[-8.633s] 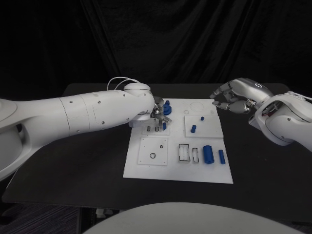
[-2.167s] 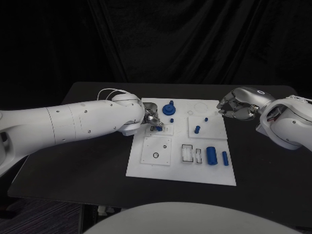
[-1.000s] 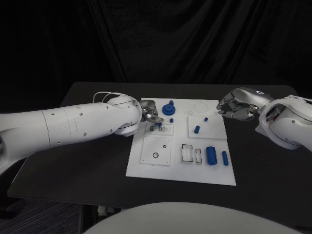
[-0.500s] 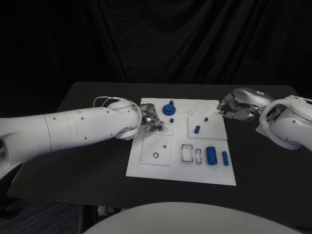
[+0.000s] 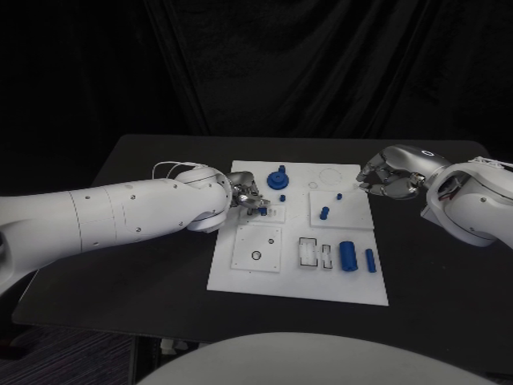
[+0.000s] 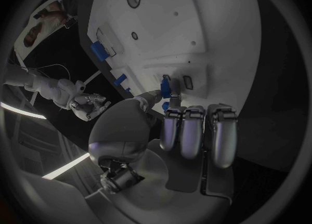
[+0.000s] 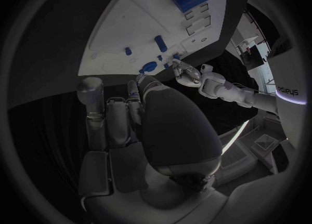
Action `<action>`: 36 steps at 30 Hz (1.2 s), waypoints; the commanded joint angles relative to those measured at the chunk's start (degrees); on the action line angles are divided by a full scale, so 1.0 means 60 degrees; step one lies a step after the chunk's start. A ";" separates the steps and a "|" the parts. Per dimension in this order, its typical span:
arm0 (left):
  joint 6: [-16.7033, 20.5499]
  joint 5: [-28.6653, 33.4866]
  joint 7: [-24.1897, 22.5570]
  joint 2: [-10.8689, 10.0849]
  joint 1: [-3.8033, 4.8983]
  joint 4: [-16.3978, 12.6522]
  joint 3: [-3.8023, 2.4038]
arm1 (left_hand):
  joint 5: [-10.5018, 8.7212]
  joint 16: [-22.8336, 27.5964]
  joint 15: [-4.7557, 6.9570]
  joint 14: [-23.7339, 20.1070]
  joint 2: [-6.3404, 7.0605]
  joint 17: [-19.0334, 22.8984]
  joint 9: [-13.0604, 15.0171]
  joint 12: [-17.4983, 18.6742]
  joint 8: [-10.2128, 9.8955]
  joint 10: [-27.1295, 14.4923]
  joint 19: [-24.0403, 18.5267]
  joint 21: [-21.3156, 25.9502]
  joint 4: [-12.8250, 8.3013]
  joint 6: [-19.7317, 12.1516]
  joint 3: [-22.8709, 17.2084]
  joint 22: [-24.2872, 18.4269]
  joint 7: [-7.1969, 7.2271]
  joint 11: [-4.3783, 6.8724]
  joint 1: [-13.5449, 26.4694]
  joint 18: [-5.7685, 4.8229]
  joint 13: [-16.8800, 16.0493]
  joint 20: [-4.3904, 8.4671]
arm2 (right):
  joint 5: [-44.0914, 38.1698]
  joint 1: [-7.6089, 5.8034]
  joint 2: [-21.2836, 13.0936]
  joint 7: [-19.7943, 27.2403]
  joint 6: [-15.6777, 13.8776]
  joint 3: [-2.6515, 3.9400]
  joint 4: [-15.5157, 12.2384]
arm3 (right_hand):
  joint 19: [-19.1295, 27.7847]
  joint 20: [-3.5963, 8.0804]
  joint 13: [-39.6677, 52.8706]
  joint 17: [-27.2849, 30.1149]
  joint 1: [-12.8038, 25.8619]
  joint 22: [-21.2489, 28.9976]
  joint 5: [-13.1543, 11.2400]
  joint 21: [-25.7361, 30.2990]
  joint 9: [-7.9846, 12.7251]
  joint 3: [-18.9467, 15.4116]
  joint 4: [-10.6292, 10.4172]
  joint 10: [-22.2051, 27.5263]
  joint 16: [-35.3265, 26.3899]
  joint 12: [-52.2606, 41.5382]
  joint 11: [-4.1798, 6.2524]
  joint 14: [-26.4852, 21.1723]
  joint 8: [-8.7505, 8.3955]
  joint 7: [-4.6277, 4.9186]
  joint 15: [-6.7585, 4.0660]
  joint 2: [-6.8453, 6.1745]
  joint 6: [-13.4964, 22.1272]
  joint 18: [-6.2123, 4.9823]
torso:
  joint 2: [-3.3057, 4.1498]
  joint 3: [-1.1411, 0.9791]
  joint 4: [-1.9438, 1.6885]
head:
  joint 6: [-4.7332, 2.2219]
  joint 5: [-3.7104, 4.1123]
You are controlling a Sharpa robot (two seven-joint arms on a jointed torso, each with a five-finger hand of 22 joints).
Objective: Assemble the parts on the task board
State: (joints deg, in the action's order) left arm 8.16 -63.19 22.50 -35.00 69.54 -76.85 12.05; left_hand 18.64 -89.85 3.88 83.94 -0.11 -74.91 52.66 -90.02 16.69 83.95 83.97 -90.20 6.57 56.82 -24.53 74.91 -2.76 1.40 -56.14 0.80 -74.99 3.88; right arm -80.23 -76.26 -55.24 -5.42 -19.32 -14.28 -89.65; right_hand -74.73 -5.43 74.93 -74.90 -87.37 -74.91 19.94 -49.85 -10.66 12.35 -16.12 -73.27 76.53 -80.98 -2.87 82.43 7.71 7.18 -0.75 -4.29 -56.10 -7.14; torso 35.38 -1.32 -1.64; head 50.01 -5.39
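Observation:
The white task board (image 5: 301,273) lies mid-table. My left hand (image 5: 248,198) is over its middle-left slot block, thumb and a fingertip pinching a small blue peg (image 5: 262,211) that stands at a slot; the left wrist view shows this peg (image 6: 165,87) between the fingertips, with the other fingers (image 6: 195,135) curled in. A blue knob piece (image 5: 279,178) stands just beyond it. My right hand (image 5: 389,172) hovers off the board's far right edge, fingers curled in and holding nothing. A large blue cylinder (image 5: 348,255) and a slimmer blue pin (image 5: 370,259) lie near the board's front right.
Another blue peg (image 5: 324,212) and two tiny blue studs (image 5: 339,195) (image 5: 282,197) sit mid-board. A plate with a round hole (image 5: 256,255) and rectangular slots (image 5: 306,252) lie on the board's front half. Black table (image 5: 141,265) surrounds the board.
My left hand has eased slightly down and right onto the small peg at the slot block. The right hand has stayed put.

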 commanded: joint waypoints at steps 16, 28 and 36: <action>0.0015 -0.0012 -0.0186 -0.0088 -0.0052 -0.0058 0.0006 | -0.0376 -0.0025 -0.0109 0.1010 0.0169 -0.2514 -0.0030 0.0004 -0.0313 0.1008 0.1005 0.0033 0.0313 -0.0028 0.0574 0.2515 -0.0094 -0.0136 0.0331 -0.0134 -0.2501 -0.0106 | 0.0137 0.0024 0.0006 -0.0264 0.0190 0.0008 0.0034 | 0.0112 -0.0001 0.0121 -0.0143 0.0072 -0.0843 -0.0024 0.0089 -0.0010 0.0069 -0.0014 0.0085 -0.0048 0.0080 -0.0019 -0.0038 -0.0033 0.0028 0.0002 0.0014 -0.0062 -0.0063 | -0.0005 -0.0008 0.0011 | -0.0002 -0.0036; 0.0104 -0.0012 -0.0321 -0.0095 -0.0058 -0.0061 0.0006 | -0.0936 -0.0025 -0.0161 0.1010 0.0103 -0.2514 -0.0028 0.0004 -0.0530 0.1008 0.1005 0.0033 0.0643 -0.0047 0.0971 0.2515 -0.0156 -0.0192 0.0419 -0.0134 -0.2501 -0.0162 | 0.0138 0.0026 0.0013 -0.0309 0.0253 0.0008 0.0042 | 0.0119 -0.0001 0.0123 -0.0131 0.0067 -0.0838 -0.0017 0.0108 -0.0009 0.0075 -0.0008 0.0082 -0.0059 0.0078 -0.0018 -0.0045 -0.0036 0.0028 0.0001 0.0014 -0.0061 -0.0067 | -0.0003 0.0001 0.0007 | -0.0002 -0.0052; 0.0156 -0.0012 -0.0436 -0.0102 -0.0065 -0.0037 0.0006 | -0.1419 -0.0025 -0.0221 0.1010 0.0128 -0.2514 -0.0089 0.0004 -0.0791 0.1008 0.1005 0.0033 0.1277 -0.0091 0.1635 0.2515 -0.0223 -0.0257 0.0710 -0.0134 -0.2501 -0.0225 | 0.0138 0.0027 0.0009 -0.0346 0.0293 0.0008 0.0040 | 0.0128 -0.0001 0.0116 -0.0132 0.0059 -0.0833 -0.0008 0.0130 -0.0008 0.0085 0.0000 0.0091 -0.0057 0.0083 -0.0017 -0.0045 -0.0040 0.0027 0.0000 0.0016 -0.0060 -0.0070 | 0.0000 -0.0003 0.0006 | -0.0002 -0.0043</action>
State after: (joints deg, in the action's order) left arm 8.69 -63.19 21.17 -35.60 69.36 -77.08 12.03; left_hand 10.17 -89.85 3.06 83.95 0.65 -74.91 52.16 -90.02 12.18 83.85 83.99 -90.20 14.39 56.19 -14.78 74.91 -3.80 0.25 -52.35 0.79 -74.99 3.06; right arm -79.40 -76.24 -55.16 -6.20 -18.07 -14.28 -89.42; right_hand -74.32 -5.43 74.91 -74.90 -87.37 -74.90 19.94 -49.25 -10.66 12.68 -16.11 -73.06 76.54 -80.72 -3.07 82.44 7.71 7.18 -0.75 -4.29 -56.10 -7.14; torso 35.38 -1.33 -1.59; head 50.01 -5.69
